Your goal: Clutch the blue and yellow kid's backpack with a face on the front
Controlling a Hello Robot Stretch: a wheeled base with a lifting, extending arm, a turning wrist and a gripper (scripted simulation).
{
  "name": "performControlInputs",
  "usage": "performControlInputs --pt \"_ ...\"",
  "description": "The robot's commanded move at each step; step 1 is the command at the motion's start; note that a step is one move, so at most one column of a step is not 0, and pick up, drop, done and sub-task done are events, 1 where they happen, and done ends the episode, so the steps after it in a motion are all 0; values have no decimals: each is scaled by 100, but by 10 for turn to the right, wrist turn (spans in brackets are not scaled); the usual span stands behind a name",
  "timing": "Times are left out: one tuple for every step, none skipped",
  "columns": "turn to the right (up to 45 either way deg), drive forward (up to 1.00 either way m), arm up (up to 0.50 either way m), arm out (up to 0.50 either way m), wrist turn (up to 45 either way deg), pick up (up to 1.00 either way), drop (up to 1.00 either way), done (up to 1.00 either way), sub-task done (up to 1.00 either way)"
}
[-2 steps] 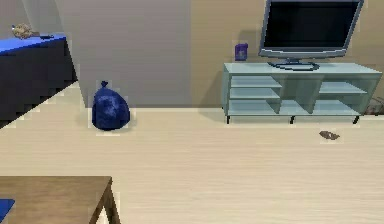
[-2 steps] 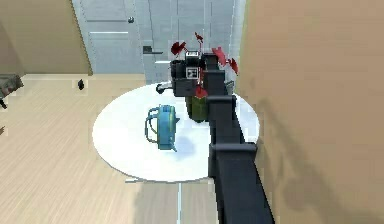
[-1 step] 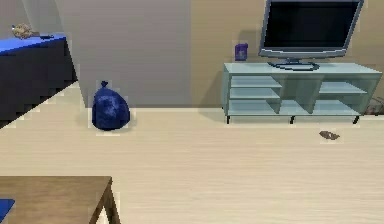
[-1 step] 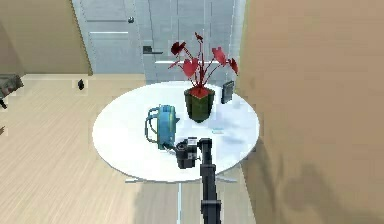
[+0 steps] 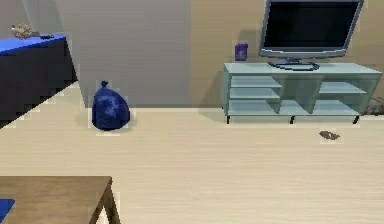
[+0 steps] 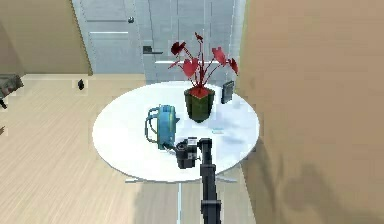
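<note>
Currently on round white counter (image 6: 120, 150): teal backpack (image 6: 160, 125), upright; red-leaved potted plant (image 6: 199, 92) just beside it. Nearby, tool (image 6: 183, 152); whether it holds anything cannot be told.

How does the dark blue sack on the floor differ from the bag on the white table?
The sack is dark blue; the bag is lighter blue with yellowish trim. The sack sits on the floor; the bag stands on the table beside a potted plant. The sack's top is pointed; the bag's is rounded. Both are blue.
</note>
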Motion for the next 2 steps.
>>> performControlInputs --pt "0 0 10 0 0 0 0 0 0" --pt "0 0 0 0 0 0 0 100 0"
